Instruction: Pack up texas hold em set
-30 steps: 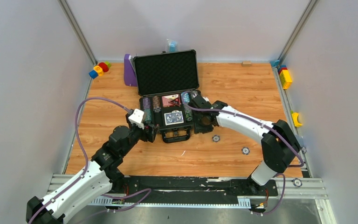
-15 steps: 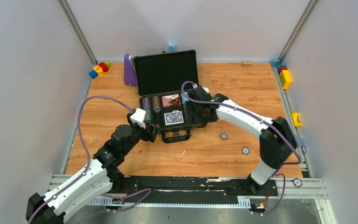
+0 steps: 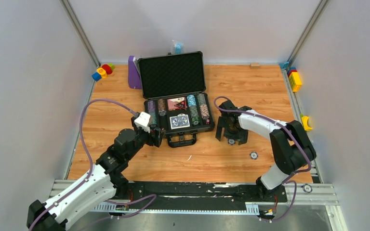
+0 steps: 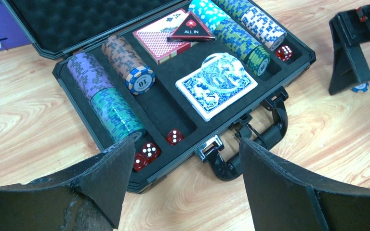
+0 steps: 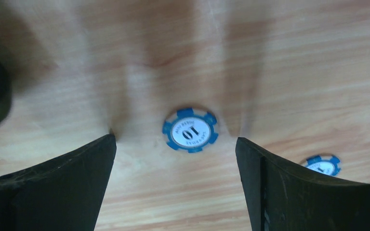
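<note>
Since one second ago, the right gripper [image 3: 231,136] has left the briefcase [image 3: 172,74] interior and now stands over the table [image 3: 115,106], just right of the briefcase's front right corner. Its fingers are spread wide on either side of a blue-and-white poker chip [image 5: 190,129] lying flat, without touching it. A second chip [image 3: 254,155] lies farther right of the briefcase. The left gripper [image 4: 183,149] hovers at the briefcase's front left corner, fingers apart, holding nothing. The briefcase lies open, lid raised, with chip rows [image 4: 120,62], a blue card deck [image 4: 217,84], a red card deck [image 4: 161,38] and red dice [image 4: 175,137] seated in its foam.
</note>
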`<action>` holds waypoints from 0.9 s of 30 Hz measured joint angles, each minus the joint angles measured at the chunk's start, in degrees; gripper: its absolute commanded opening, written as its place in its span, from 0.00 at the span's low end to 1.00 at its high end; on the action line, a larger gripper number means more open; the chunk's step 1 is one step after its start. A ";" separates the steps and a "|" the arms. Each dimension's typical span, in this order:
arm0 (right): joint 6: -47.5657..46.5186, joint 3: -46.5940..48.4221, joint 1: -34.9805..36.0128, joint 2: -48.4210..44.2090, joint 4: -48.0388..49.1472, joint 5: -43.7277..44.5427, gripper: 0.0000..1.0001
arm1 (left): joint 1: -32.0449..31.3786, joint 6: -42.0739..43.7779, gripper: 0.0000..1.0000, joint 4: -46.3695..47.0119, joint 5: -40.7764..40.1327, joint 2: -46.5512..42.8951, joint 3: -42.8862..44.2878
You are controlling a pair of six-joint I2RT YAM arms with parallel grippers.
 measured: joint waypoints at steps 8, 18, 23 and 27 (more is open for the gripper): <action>-0.09 -0.02 -2.43 1.86 4.37 -3.10 0.52 | 0.00 0.00 0.88 -0.07 -0.07 -0.35 -0.02; -0.35 -4.13 -4.39 -2.23 8.20 -6.10 0.62 | 0.00 0.00 0.88 -0.11 -0.04 -0.42 -0.02; -1.16 -2.82 -2.67 -0.85 7.54 -5.25 0.58 | 0.00 0.00 0.88 -0.13 -0.07 -0.44 0.00; -1.81 -1.27 -2.08 0.94 5.53 -3.63 0.46 | 0.00 0.00 0.88 -0.24 -0.07 -0.55 0.00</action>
